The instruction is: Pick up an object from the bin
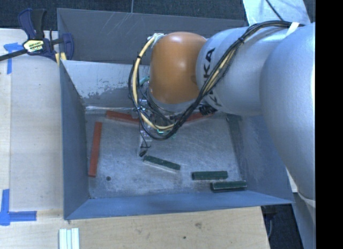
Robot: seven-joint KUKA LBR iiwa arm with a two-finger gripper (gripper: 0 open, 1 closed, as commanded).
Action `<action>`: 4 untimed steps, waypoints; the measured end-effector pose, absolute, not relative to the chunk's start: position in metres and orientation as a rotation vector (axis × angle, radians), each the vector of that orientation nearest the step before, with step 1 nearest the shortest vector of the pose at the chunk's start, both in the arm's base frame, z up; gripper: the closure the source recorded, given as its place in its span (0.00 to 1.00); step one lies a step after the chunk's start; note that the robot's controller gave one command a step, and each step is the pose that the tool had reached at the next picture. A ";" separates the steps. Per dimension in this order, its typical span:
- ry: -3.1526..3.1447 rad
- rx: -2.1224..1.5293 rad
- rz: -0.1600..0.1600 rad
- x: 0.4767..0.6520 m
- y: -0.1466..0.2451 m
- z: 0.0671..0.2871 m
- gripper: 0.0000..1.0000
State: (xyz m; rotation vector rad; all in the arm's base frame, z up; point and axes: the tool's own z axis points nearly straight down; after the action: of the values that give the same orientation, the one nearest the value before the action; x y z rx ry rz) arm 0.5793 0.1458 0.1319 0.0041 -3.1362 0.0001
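My gripper point(143, 147) hangs low over the middle of the bin floor, under the arm's wrist. Just below its tip lies a dark green flat stick point(161, 163), slanting slightly down to the right; whether the tip touches it I cannot tell. A red stick point(122, 116) lies along the back wall, just left of the gripper and partly hidden by the wrist cables.
A long red stick point(95, 149) lies nearly upright along the left wall. Two more dark green sticks point(209, 175) point(229, 185) lie near the front right corner. A bit of another red stick point(201, 115) shows under the arm at the back right.
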 end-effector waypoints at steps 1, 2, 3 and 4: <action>-3.131 -0.301 -0.003 0.563 0.089 0.071 0.00; -3.087 -0.580 0.001 0.518 0.060 0.101 0.00; -3.072 -0.644 0.000 0.498 0.080 0.100 0.00; -3.018 -0.862 0.002 0.493 0.072 0.069 0.00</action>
State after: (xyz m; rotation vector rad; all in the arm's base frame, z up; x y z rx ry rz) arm 0.4927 0.0722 0.0692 -0.8623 -3.0181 0.0018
